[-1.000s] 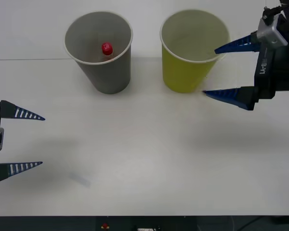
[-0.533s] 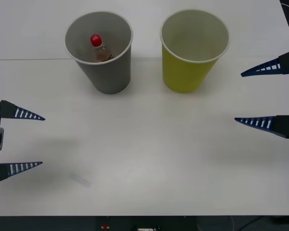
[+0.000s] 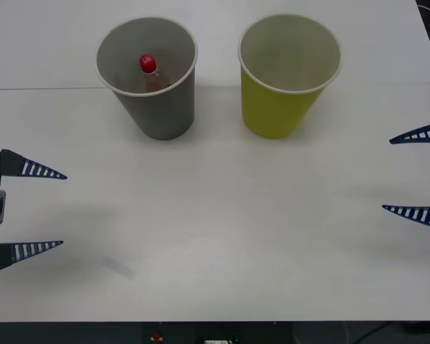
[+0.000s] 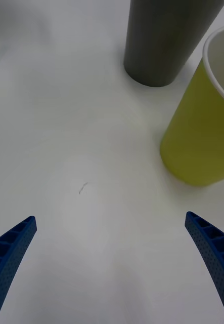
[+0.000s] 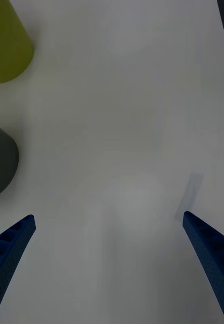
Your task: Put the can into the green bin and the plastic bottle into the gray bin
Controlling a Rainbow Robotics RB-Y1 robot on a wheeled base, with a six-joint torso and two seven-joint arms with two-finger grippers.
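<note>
From the front, the plastic bottle (image 3: 150, 74) stands leaning inside the gray bin (image 3: 115, 39); the green bin (image 3: 276, 111) is just beside that bin. The left gripper (image 3: 29, 209) and right gripper (image 3: 417, 174) are spread open, well apart from it.

Right wrist: fingers (image 4: 10, 250) wide, green bin (image 4: 192, 147) near the gray bin (image 4: 162, 40).

Left wrist: fingers (image 5: 205, 248) wide, holding nothing.

The bottle seems light and smooth; its capped neck is probably the best hold.
</note>
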